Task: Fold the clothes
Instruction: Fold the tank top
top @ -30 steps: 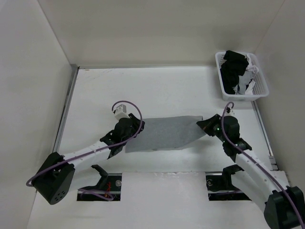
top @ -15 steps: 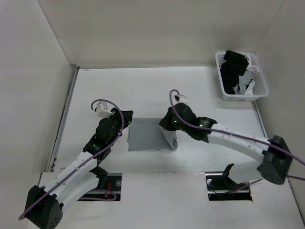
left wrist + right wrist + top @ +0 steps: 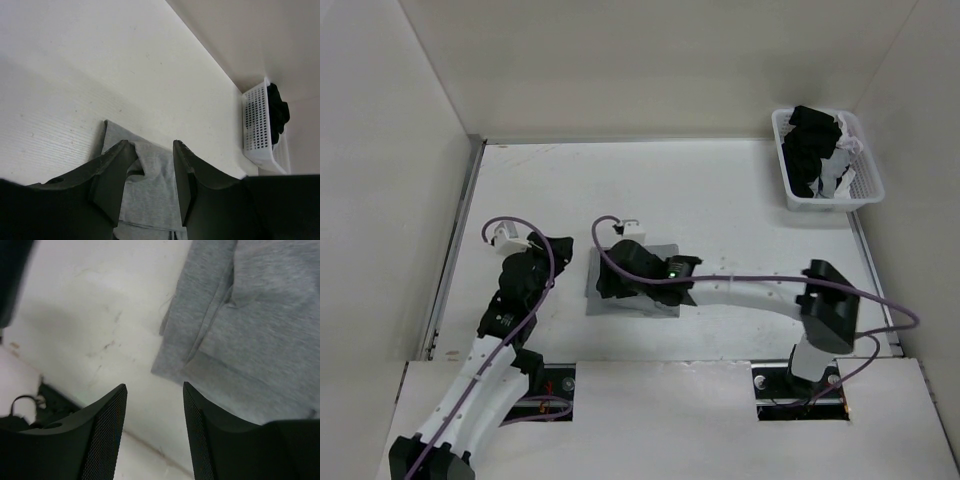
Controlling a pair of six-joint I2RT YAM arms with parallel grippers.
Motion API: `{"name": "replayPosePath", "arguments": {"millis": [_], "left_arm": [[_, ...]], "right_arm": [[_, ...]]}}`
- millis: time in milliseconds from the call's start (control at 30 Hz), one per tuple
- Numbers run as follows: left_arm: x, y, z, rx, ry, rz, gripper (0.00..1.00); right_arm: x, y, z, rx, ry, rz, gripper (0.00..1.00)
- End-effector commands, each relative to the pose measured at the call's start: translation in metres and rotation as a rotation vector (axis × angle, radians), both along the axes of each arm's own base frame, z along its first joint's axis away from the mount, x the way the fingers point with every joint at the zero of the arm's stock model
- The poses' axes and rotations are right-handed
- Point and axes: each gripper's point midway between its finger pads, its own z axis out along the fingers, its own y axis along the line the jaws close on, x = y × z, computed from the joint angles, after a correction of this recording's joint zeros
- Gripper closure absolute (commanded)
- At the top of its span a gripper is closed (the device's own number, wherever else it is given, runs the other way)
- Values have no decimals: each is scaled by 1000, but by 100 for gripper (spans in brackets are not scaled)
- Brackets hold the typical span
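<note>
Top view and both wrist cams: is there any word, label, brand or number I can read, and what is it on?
None: no text can be read in any view.
The grey tank top is plain, with no tag or print showing.
The white basket and the black garments in it show no marking.

From above, the right arm [image 3: 740, 292] covers most of the grey tank top [image 3: 597, 302] — only its edges and corners show, so the folds underneath cannot be read. In the right wrist view the fabric runs off the top and right edges. The basket [image 3: 782, 152] holds black and white pieces — too small and tangled to count.
</note>
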Motion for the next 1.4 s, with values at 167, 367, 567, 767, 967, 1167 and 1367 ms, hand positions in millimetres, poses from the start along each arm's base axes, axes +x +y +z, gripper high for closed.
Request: {"name": "replayPosePath", "arguments": {"millis": [167,367,567,767,967,1167,1367], "left_arm": [[6,-50,-4,9,4,-161,60],[0,-88,-43,131,91,-229,60],[10,-87,-85,231,159,-224,56],[29,-101,-88,216,131,-263,55],[44,-98,-85,208,122,-242,55],[52,-105,-82,195,111,-261,56],[65,-108,-95,201,141,-277,61]], "right_arm": [[29,-83,40,106,-90,-128,88],[43,-99,14,115,-95,-157,90],[38,-94,6,133,-74,-113,79],[-6,-61,-10,139,-22,39,58],[-25,-28,-16,91,-36,145,55],[-28,-26,-17,95,-31,153,57],[-27,-19,-26,77,-20,161,54]]}}
